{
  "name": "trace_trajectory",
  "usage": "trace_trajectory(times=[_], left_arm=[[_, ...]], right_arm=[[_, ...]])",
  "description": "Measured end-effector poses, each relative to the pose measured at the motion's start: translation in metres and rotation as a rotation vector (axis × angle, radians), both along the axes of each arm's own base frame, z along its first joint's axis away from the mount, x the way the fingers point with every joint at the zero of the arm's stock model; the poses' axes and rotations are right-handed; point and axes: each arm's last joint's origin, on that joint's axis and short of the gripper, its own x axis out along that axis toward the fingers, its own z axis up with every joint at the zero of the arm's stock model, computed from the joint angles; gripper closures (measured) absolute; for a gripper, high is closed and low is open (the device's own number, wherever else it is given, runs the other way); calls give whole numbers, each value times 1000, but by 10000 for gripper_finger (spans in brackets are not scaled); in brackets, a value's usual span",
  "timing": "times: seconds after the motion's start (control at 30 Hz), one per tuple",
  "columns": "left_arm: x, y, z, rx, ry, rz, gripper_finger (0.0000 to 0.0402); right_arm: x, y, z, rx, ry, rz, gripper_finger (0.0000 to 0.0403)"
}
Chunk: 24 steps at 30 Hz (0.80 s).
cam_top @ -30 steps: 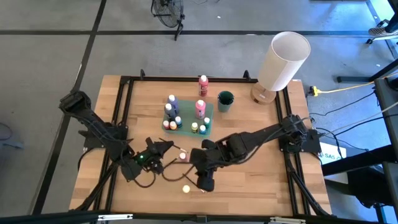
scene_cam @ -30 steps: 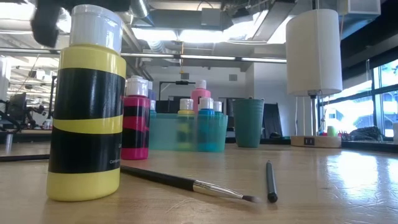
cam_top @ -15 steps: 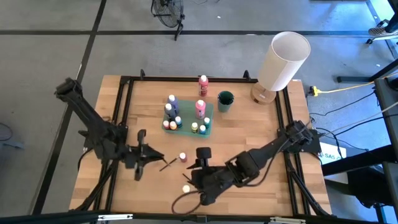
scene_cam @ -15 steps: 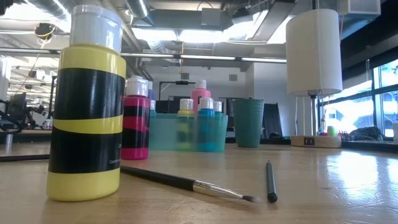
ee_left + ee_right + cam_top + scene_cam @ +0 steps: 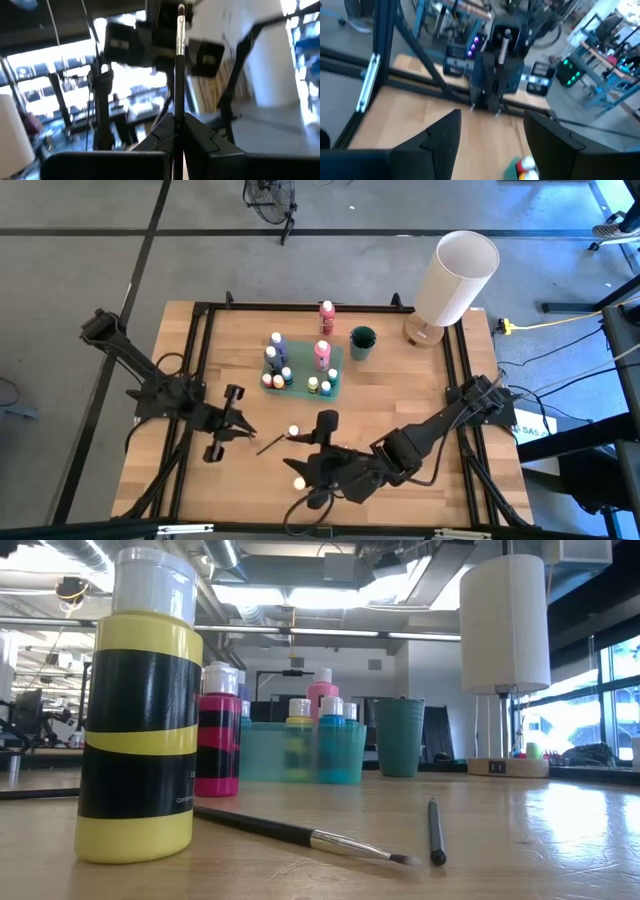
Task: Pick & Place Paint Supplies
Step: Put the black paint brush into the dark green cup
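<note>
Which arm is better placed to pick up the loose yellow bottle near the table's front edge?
Right. The right claw is open, empty and high above the table. The left claw is shut on a brush and sits farther away.

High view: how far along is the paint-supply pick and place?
Done: several bottles stand in the teal tray. In hand: the left gripper is shut on a brush; the right gripper is open, empty. Left: the yellow bottle, the red bottle and three brushes on the table.
</note>
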Motion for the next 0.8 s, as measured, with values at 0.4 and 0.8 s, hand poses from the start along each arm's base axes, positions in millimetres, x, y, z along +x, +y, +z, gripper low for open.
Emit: trace_trajectory(times=[0.4, 0.8], left_arm=[[9, -6, -14, -21, -71, -40, 388], [17, -12, -18, -55, -142, -69, 388]], right_arm=[[15, -23, 4, 29, -35, -50, 186], [29, -24, 11, 106, -132, 130, 186]])
